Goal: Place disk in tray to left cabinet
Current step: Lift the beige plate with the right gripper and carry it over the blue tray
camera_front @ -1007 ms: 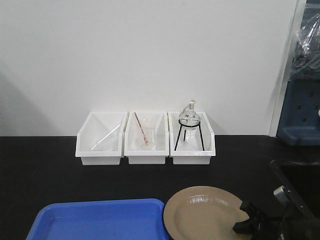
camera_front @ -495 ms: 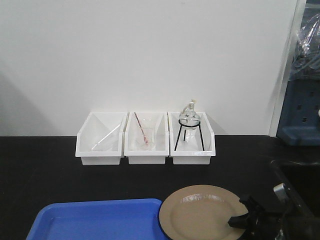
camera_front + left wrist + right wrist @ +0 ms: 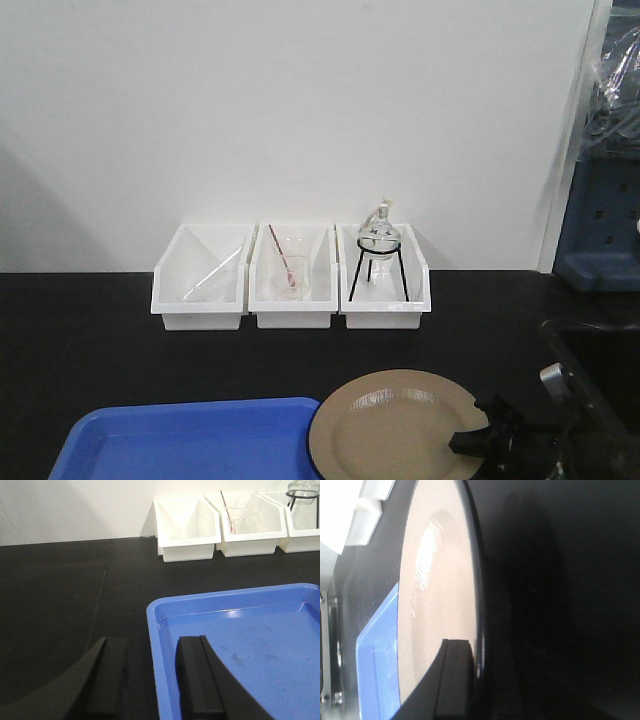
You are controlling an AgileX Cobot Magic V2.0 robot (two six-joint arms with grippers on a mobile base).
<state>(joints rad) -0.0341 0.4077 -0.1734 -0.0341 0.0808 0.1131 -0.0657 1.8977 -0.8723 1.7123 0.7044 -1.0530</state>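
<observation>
**One clamped, one wide**

My right gripper (image 3: pixel 472 441) was clamped on the right edge of the round glossy tan plate with a thin black rim (image 3: pixel 390 425). The plate's left edge overlapped the flat blue plastic tray (image 3: pixel 190 440) (touching or just above, I couldn't tell). My left gripper (image 3: pixel 152 672) stood parted across the tray's left rim. Beyond, three white plastic bins (image 3: pixel 290 300) lined the wall on the black bench (image 3: pixel 80 330).

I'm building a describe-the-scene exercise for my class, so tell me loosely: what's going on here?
The right gripper is shut on the right rim of the disk, holding it next to the blue tray. The disk's left edge just overlaps the tray's right corner, so it is not lying in the tray yet. The left gripper hangs open over the tray's left edge, holding nothing. Three white bins of glassware stand by the back wall.
</observation>
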